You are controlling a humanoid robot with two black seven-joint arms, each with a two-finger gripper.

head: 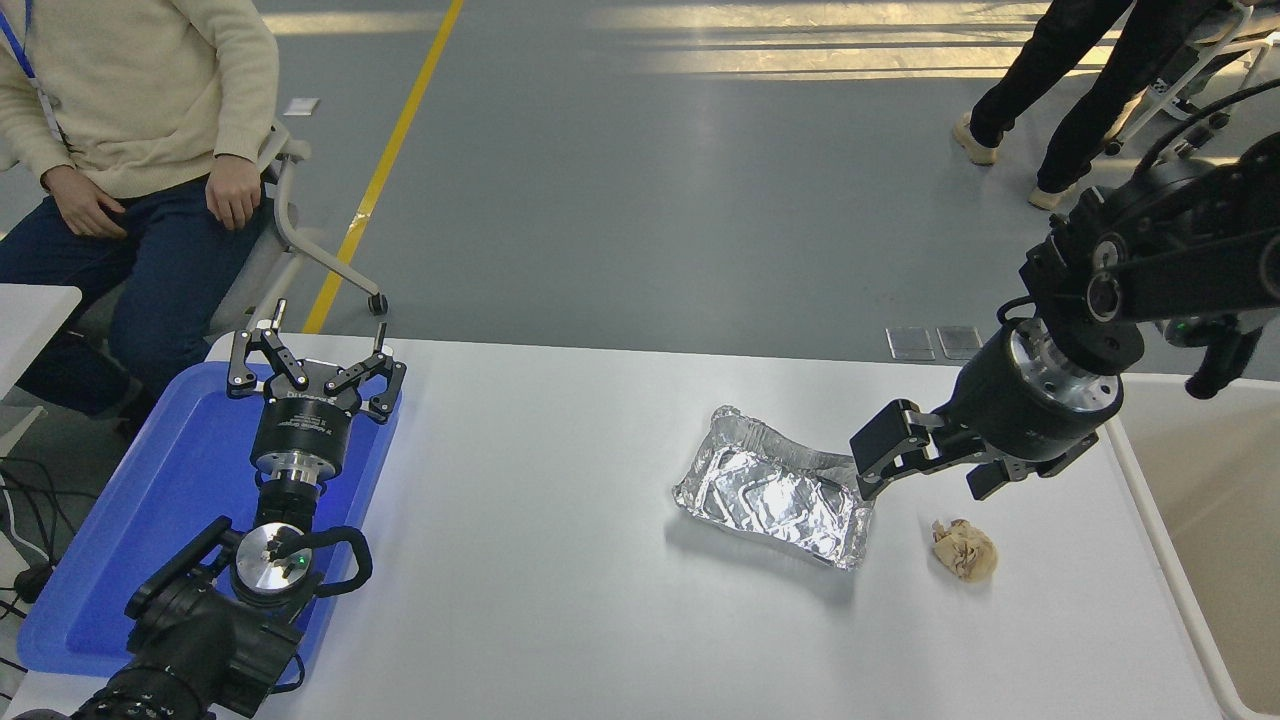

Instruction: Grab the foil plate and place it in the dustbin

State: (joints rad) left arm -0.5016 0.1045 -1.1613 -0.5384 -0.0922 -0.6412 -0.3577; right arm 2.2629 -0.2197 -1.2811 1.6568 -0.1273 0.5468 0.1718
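Observation:
The foil plate [770, 492] lies crinkled on the white table [560, 520], right of centre. My right gripper [928, 470] is open and points down over the table just right of the plate. Its left finger [878, 450] is high above the table, and its other finger is toward the paper ball. It holds nothing. The cream dustbin [1215, 520] stands off the table's right edge, partly cut off by the picture. My left gripper [312, 365] is open and parked over the blue tray at the lower left.
A small crumpled tan paper ball [965, 549] lies just right of the plate, below my right gripper. A flat blue tray [130, 520] lies at the table's left edge. A seated person [130, 120] is at the far left; another's legs are at the top right.

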